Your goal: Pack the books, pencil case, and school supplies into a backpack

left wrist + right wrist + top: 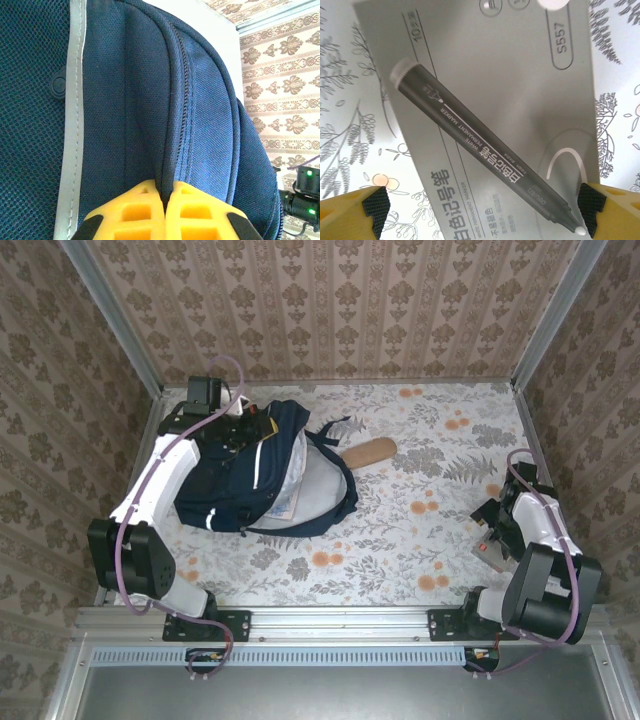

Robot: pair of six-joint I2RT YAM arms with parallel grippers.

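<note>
While the right gripper [482, 202] hung over the pale green marker box [485, 65], which lay flat beneath its parted jaws for an easy pickup, the left gripper [164, 195] pinched a fold of the backpack [125, 100] beside the zipper [186, 100], likely propping the mouth open; beyond it lay the tan oval case [368, 452].

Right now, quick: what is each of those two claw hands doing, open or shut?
Left tool: closed, pinching a fold of the backpack.
Right tool: open, holding nothing, above the pale green box.
</note>
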